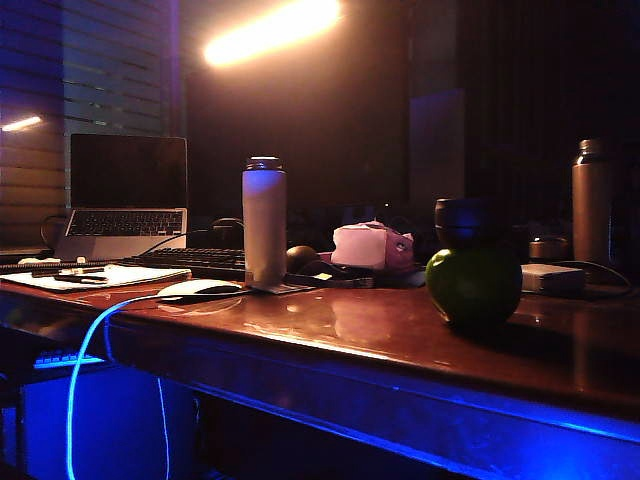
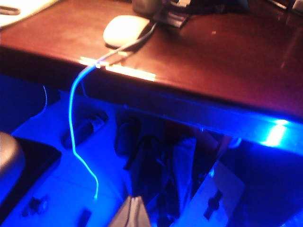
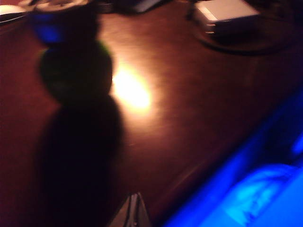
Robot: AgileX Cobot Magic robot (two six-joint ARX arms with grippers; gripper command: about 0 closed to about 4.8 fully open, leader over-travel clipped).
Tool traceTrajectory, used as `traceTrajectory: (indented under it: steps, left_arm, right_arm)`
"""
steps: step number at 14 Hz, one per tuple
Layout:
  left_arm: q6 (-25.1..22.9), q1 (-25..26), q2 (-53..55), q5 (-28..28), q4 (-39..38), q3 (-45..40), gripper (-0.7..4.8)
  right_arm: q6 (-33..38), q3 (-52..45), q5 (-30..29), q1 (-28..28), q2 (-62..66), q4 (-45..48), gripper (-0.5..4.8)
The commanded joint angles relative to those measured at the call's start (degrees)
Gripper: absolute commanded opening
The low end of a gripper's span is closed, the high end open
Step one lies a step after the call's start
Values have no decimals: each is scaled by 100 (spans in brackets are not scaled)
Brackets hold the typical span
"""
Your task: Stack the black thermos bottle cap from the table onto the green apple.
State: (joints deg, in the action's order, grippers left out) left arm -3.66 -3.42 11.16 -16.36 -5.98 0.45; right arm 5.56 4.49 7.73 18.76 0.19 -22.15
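Cap: the black cap sits upright on the green apple.
Apple: on the bench, toward its right end.
Left gripper: off the bench's front edge, jaws drawn together, holding nothing.
Right gripper: above the bench near its front edge, apart from the apple, jaws closed, empty.

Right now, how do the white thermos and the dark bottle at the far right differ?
The white thermos is pale with a darker band at its top; the dark bottle is brownish all over. The thermos stands mid-table near the white mouse; the bottle stands at the right end, behind the green apple that carries the black cap. Both stand upright and are tall cylinders.
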Motion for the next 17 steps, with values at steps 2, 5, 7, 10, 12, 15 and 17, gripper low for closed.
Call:
traceTrajectory:
  steps: [2, 5, 7, 10, 12, 15, 17]
  left_arm:
    - [-42, 13, -850, 4, -17, -11, -2]
    - [-42, 13, -1113, 4, 39, -11, -2]
    - [-42, 15, -1113, 4, 39, -11, -2]
    - [-42, 26, -1113, 4, 39, -11, -2]
    - [-42, 203, -1113, -44, 39, -9, -2]
    - [-42, 761, -1113, -33, 39, -11, -2]
    - [-42, 691, -1113, -37, 39, -11, -2]
  right_arm:
    - [26, -42, 9, -732, -7, 11, -5]
    - [26, -42, 11, -1447, -7, 11, -5]
    - [26, -42, 11, -1759, -7, 11, -5]
    - [26, -42, 11, -1862, -7, 11, -5]
    - [26, -42, 11, -1862, -7, 11, -5]
    - [26, -42, 11, -1862, -7, 13, -5]
    - [26, -42, 11, -1862, -7, 11, -5]
